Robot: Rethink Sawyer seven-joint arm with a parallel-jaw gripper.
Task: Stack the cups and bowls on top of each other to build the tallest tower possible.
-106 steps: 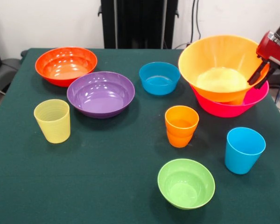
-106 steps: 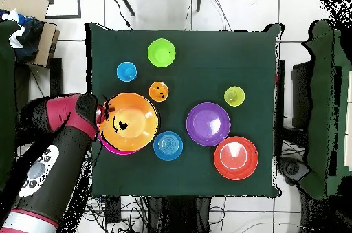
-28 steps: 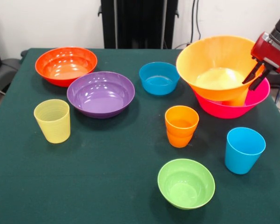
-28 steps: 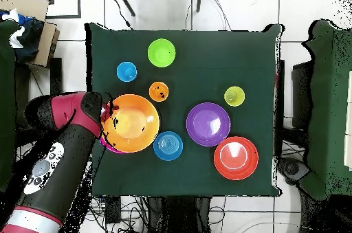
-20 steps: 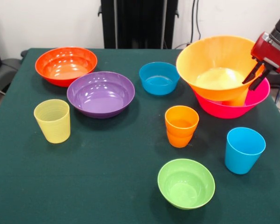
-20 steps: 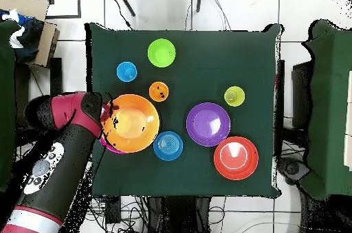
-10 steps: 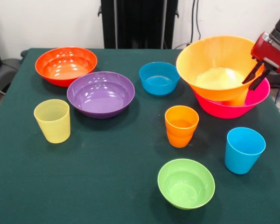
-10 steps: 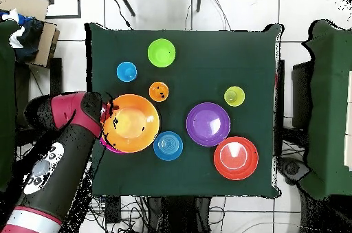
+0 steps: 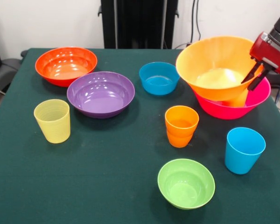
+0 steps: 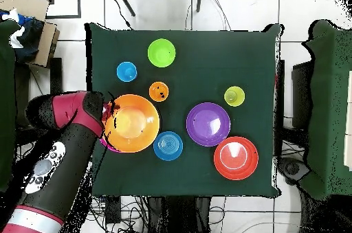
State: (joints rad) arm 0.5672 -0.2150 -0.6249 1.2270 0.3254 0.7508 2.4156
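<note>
My gripper (image 9: 255,77) is at the right, shut on the right rim of the large orange bowl (image 9: 217,65). It holds the bowl tilted, just above the hot pink bowl (image 9: 233,108). A yellow-orange shape (image 9: 236,99) shows under the orange bowl, inside the pink one. From overhead the orange bowl (image 10: 132,123) covers most of the pink bowl (image 10: 110,146), with my gripper (image 10: 108,111) at its left rim. Loose on the table are the orange cup (image 9: 181,125), sky blue cup (image 9: 243,149), ribbed yellow-green cup (image 9: 52,120), lime green bowl (image 9: 185,183), blue bowl (image 9: 159,77), purple bowl (image 9: 101,93) and red-orange bowl (image 9: 65,63).
The table (image 9: 107,172) has a dark green cloth. A black stand (image 9: 139,23) rises behind its far edge. From overhead my arm (image 10: 58,154) lies off the table's left side, and a cardboard box (image 10: 27,20) sits on the floor at the upper left.
The orange bowl has shifted slightly left in the front view, with my gripper on its rim. The other cups and bowls have not moved.
</note>
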